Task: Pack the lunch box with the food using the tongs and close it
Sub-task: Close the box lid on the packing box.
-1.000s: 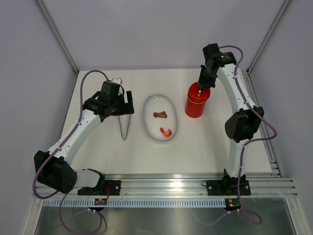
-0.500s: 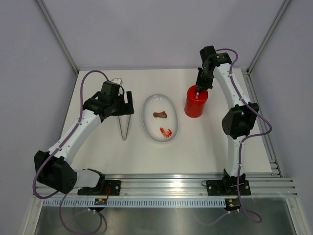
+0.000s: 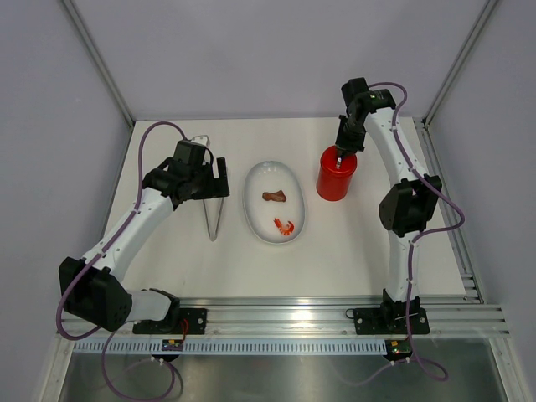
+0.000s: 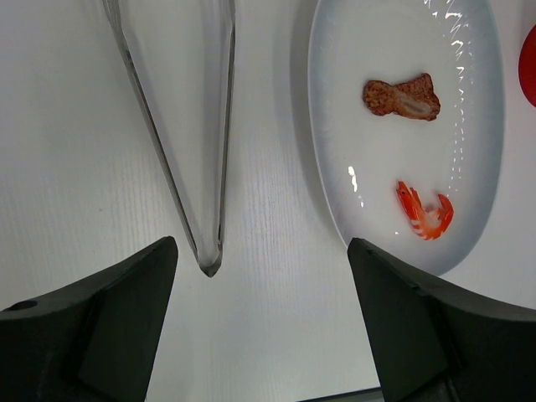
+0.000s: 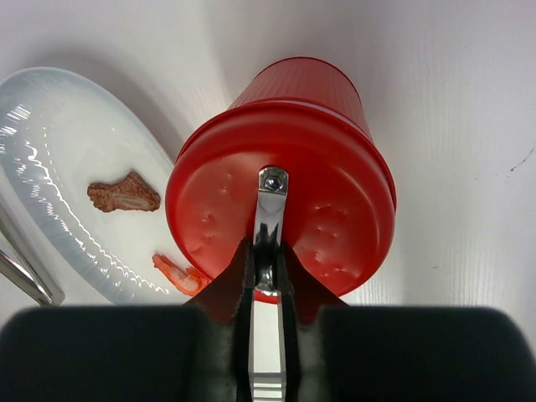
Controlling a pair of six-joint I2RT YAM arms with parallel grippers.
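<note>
R pincer (image 5: 268, 251) has shifted slightly on lid handle (image 5: 271, 193), jaws near-shut round it, hold unclear. Food (image 3: 274, 197) to its left unpacked: lid off next.

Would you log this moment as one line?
left pincer: open above silver metal tongs | right pincer: astride metal handle of round red lid

Left end effector (image 4: 261, 249) wide open, pointing down; right end effector (image 5: 266, 251) nearly closed, pointing down.
</note>
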